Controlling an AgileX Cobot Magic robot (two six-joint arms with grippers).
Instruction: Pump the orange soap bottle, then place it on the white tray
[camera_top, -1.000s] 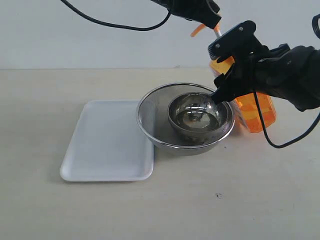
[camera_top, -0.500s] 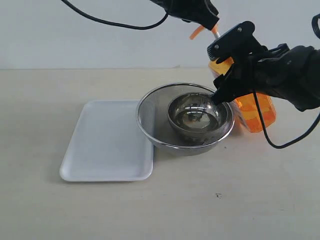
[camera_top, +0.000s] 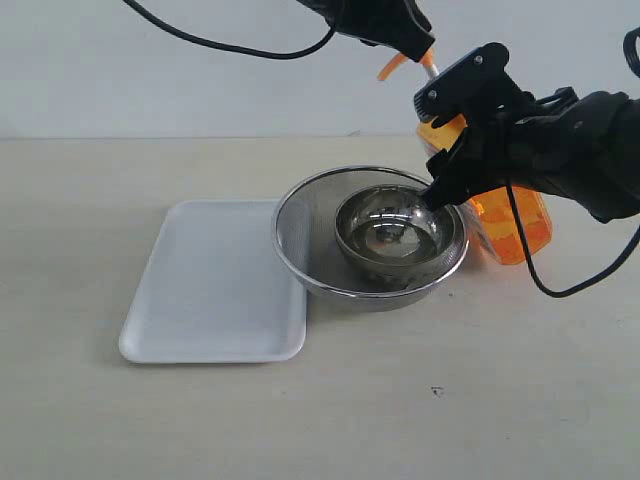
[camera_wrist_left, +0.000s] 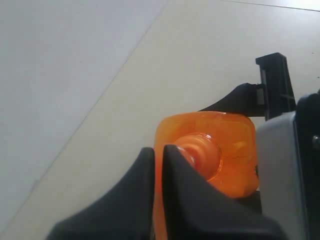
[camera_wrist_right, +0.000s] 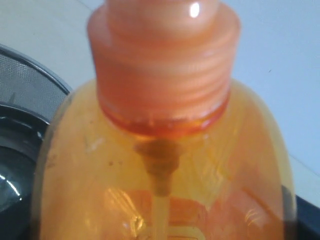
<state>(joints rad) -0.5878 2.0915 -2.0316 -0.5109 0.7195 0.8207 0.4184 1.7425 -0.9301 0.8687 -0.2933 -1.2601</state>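
The orange soap bottle stands on the table just right of the strainer, and my right gripper grips its upper body. It fills the right wrist view as a ribbed orange collar over translucent liquid. My left gripper is shut and sits on top of the pump head, whose orange spout sticks out to the left. In the left wrist view the two black fingertips nearly touch over the bottle's top. The white tray lies flat at the left with nothing on it.
A round steel mesh strainer holds a steel bowl between the tray and the bottle, its rim overlapping the tray's right edge. Black cables hang from both arms. A pale wall stands behind the table.
The pump spout has dipped very slightly under the left gripper. The bottle, the right gripper and the tray have not moved.
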